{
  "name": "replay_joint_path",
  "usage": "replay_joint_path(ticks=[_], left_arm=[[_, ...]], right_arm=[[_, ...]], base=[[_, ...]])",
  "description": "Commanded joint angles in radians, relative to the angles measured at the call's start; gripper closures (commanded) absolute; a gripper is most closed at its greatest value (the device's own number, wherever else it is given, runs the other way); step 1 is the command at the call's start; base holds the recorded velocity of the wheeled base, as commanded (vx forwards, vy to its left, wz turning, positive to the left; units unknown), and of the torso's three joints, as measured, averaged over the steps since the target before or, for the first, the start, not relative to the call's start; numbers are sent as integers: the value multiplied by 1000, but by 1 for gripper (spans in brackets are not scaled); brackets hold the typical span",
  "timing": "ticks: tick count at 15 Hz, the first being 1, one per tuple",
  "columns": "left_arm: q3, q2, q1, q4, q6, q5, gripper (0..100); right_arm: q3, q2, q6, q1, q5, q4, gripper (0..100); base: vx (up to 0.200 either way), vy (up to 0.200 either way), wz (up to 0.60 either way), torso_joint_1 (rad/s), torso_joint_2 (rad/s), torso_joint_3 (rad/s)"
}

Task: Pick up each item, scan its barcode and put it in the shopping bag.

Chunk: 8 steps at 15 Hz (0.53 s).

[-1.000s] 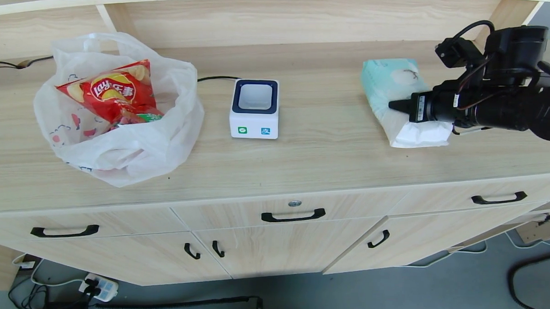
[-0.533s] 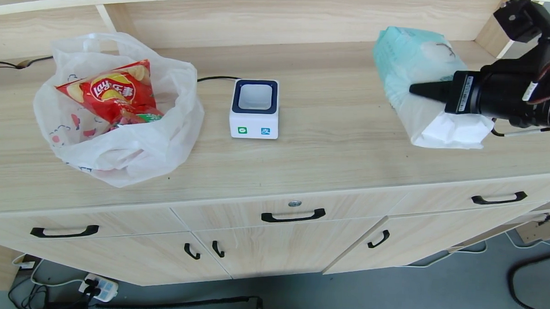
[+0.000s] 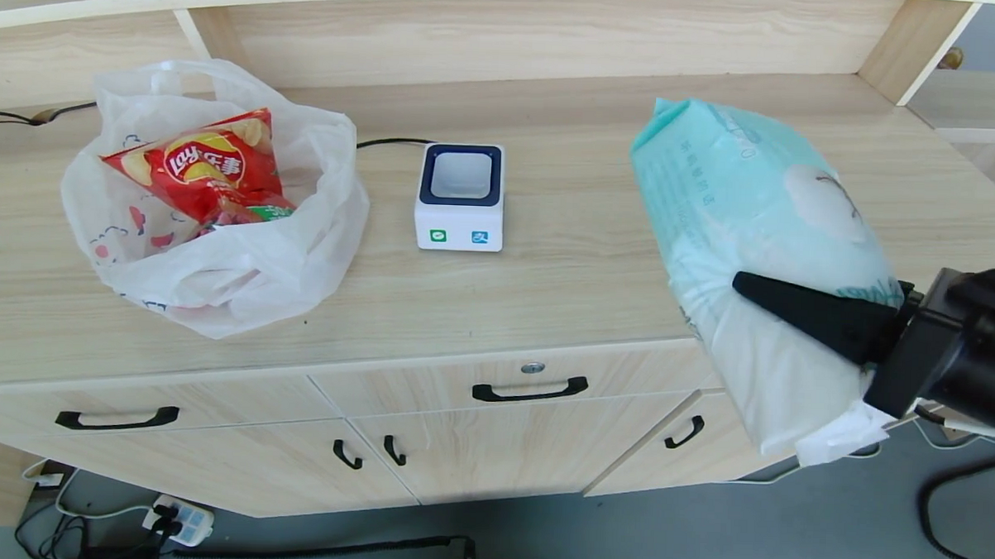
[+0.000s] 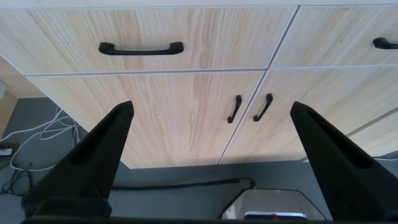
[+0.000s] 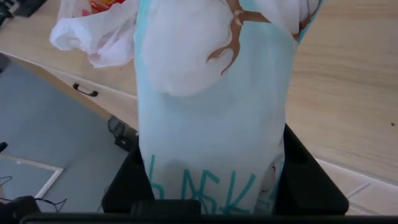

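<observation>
My right gripper is shut on a large teal and white pack of tissues, held up in the air over the counter's front right edge. The same tissue pack stands between the two black fingers in the right wrist view. A white barcode scanner with a dark blue top sits mid-counter, left of the pack. At the far left lies the white plastic shopping bag, holding a red bag of chips. My left gripper hangs open just above counter height, facing the cabinet doors.
The wooden counter has a raised back shelf behind it. Drawers and doors with black handles line its front. A black cable runs from the scanner to the left, behind the bag. Cords and a power strip lie on the floor.
The right gripper lifted the tissue pack off the counter at the back right and carried it up and toward the front edge. Bag, chips and scanner have stayed put.
</observation>
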Motion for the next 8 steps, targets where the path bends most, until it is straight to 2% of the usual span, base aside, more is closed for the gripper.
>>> replay_joint_path(ticks=[1, 3, 5, 7, 8], left_arm=[[0, 2, -1, -2, -2, 0, 0], [0, 2, -1, -2, 1, 0, 0], [0, 2, -1, -2, 3, 0, 0], [0, 0, -1, -2, 3, 0, 0], [0, 2, -1, -2, 3, 0, 0]], right_arm=[[57, -21, 80, 125, 6, -54, 100], [55, -14, 237, 199, 29, -54, 100], [37, -13, 400, 226, 91, -57, 100], [19, -10, 528, 242, 98, -68, 100], [5, -1, 647, 263, 97, -103, 100]], base=[[0, 0, 0, 0, 0, 0], [0, 0, 0, 0, 0, 0], [0, 0, 0, 0, 0, 0], [0, 0, 0, 0, 0, 0], [0, 0, 0, 0, 0, 0]])
